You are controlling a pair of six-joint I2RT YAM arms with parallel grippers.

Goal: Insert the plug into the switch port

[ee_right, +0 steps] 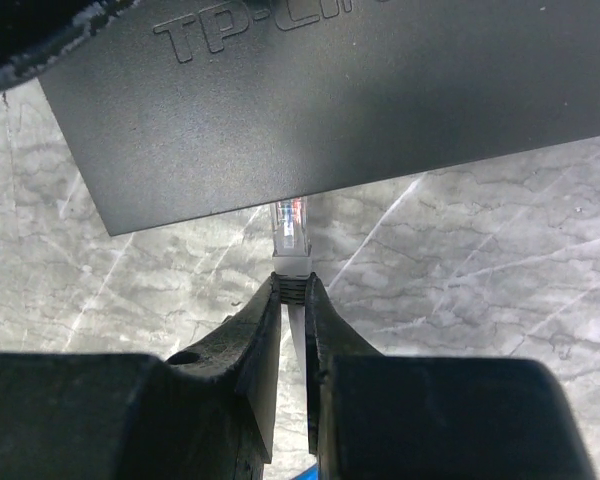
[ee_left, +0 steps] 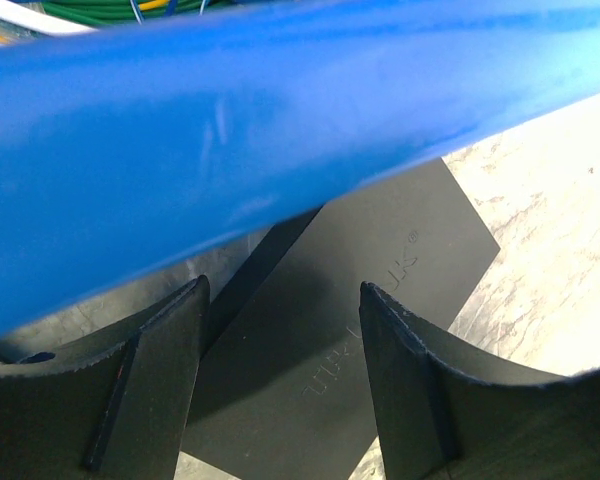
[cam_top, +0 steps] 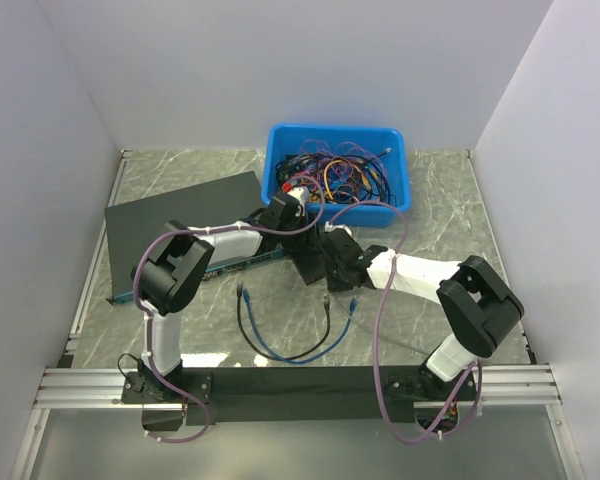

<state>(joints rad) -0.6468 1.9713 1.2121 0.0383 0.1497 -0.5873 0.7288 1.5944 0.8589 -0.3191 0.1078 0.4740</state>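
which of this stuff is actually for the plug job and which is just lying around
For the job:
plug, pinched in the right gripper
small black switch
left gripper, open by the switch

Lying about:
blue bin of cables
large black unit
loose black cable

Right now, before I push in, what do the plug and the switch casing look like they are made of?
Plug: clear, glossy plastic, it seems; coloured wire ends show through its body. Switch: black matte casing with a fine grain and lettering moulded into the top; probably plastic, though coated metal cannot be ruled out.
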